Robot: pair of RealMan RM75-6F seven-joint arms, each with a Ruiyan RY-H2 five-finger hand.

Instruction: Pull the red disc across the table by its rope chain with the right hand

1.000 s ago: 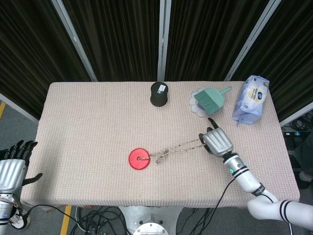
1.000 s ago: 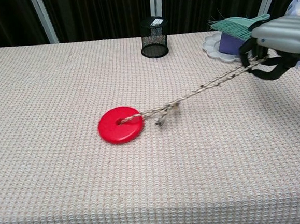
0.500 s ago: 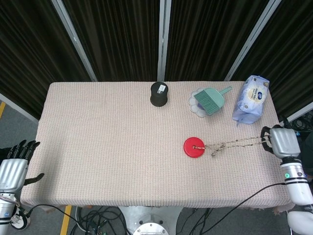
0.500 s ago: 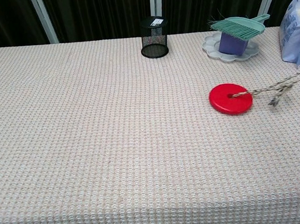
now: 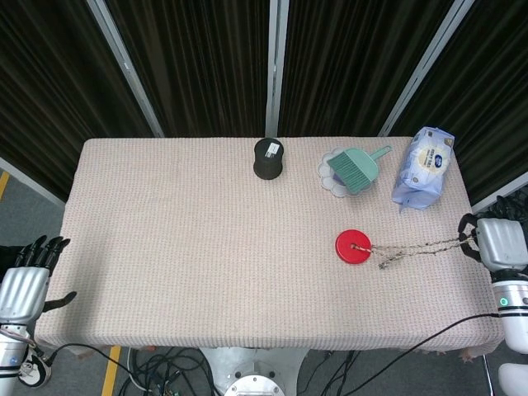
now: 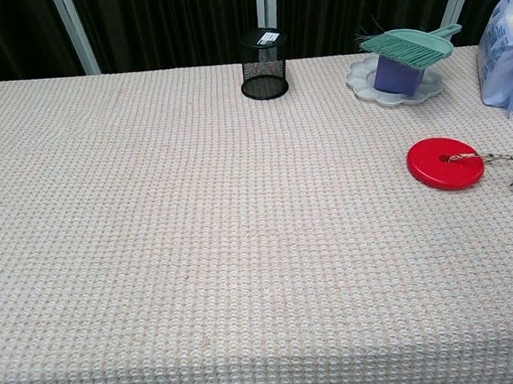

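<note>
1. The red disc [image 5: 353, 247] is lying flat on the table [image 5: 181, 247], in the right part of it, in front of the white plate [image 5: 332, 181] and to the left of the right edge.
2. The rope chain [image 5: 421, 247] is running from the hole in the middle of the disc toward the right, over the table edge, and a short loose end is hanging off it near the disc.
3. The right hand [image 5: 497, 245] is sitting just beyond the right edge of the table and is holding the far end of the rope chain with its fingers curled around it.
4. The left hand [image 5: 25, 280] is staying off the left side of the table, low, with its fingers apart and nothing in them.
5. A black mesh cup [image 5: 269, 158] is standing near the back edge, well apart from the disc.
6. A teal brush [image 5: 356, 167] is resting over a purple cup [image 6: 396, 73] on the white plate.
7. A blue and white packet [image 5: 424, 167] is lying at the back right corner, behind the rope chain and not touching it.
8. Nothing is lying between the disc and the right hand except the rope chain itself.
</note>
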